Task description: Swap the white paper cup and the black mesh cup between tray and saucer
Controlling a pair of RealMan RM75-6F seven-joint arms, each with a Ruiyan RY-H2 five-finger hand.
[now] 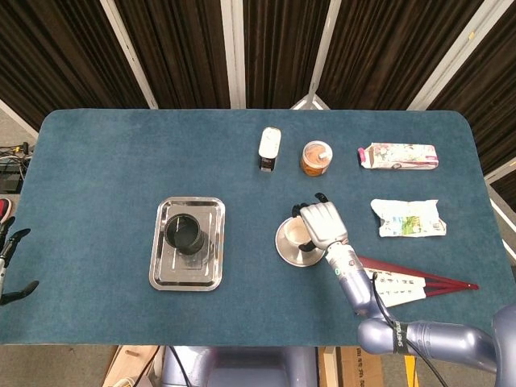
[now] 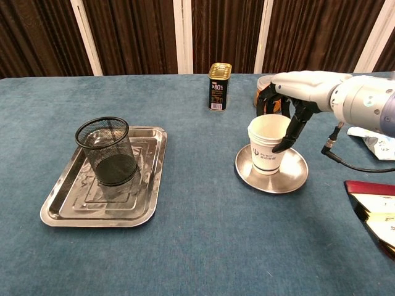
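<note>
The white paper cup stands on the round metal saucer, right of centre. My right hand wraps it from the right: the thumb presses its near side and the other fingers curl behind its rim. The black mesh cup stands upright in the steel tray on the left. At the far left edge of the head view, over the table's left edge, my left hand hangs with fingers apart and holds nothing.
A small gold can and an orange-filled jar stand behind the saucer. A pink carton and a white packet lie at the right. A red-edged flat item lies at the front right.
</note>
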